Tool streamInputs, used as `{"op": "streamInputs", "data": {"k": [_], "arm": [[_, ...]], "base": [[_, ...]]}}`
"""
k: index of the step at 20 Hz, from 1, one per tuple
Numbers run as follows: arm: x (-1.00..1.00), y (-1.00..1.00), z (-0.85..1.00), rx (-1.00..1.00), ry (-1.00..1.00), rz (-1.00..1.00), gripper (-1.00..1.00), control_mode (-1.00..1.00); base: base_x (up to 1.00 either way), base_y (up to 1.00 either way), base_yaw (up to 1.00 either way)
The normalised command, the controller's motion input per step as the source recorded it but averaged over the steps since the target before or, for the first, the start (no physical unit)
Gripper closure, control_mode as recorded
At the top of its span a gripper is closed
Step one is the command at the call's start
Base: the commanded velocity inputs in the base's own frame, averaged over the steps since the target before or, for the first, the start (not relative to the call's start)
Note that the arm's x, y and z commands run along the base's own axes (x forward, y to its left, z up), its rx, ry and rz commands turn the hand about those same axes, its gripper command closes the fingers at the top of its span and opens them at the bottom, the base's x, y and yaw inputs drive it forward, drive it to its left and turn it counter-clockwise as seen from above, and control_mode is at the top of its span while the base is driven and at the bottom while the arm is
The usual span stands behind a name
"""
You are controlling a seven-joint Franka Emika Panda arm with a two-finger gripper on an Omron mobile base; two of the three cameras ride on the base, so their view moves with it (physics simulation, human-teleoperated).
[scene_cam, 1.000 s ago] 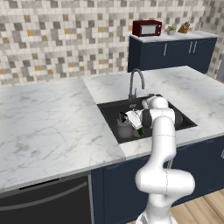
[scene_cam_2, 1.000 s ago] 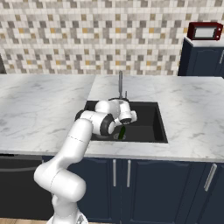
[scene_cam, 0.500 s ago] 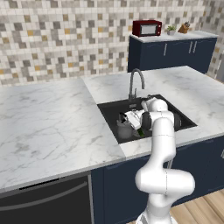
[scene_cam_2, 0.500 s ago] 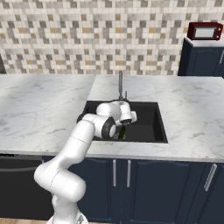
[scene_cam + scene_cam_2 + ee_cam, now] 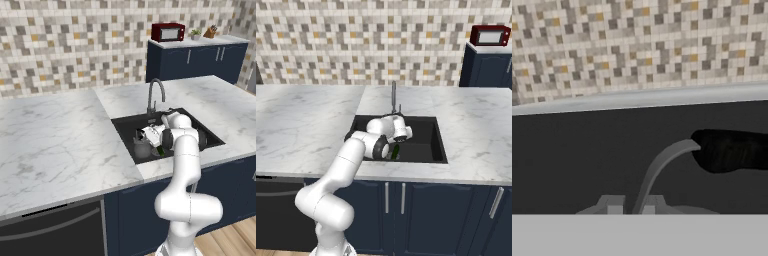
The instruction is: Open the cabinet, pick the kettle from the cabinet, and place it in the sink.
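My gripper (image 5: 145,135) reaches down into the dark sink (image 5: 210,142) from its front edge. The small grey kettle (image 5: 142,149) sits low in the basin's left part, right under the hand. In the hand view the kettle's arched handle (image 5: 662,161) rises between my two fingertips (image 5: 615,208), and the gripper (image 5: 632,208) is shut on it. From the right base view the white wrist (image 5: 400,132) hangs over the sink (image 5: 428,137) and hides the kettle. The cabinet is in view below the counter.
A tall arched silver tap (image 5: 155,95) stands at the sink's back edge, close behind the hand. Something small and green (image 5: 160,151) lies in the basin by the arm. White marble counter (image 5: 55,140) surrounds the sink. A red microwave (image 5: 167,31) sits on far navy units.
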Motion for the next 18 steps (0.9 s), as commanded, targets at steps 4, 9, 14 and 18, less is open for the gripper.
{"op": "streamInputs", "data": {"k": [4, 9, 14, 18], "arm": [[-0.1, 0.0, -0.31, 0.0, 0.0, 0.01, 1.0, -1.0], [0.06, 0.06, -0.1, 0.0, -0.1, 0.04, 1.0, -1.0], [0.08, 0.01, -0.1, 0.0, -0.08, 0.06, 1.0, -1.0], [0.01, 0.0, -0.13, 0.0, -0.12, 0.06, 1.0, -1.0]], "base": [[0.0, 0.0, 0.0], [0.0, 0.0, 0.0], [0.0, 0.0, 0.0], [0.0, 0.0, 0.0]]}}
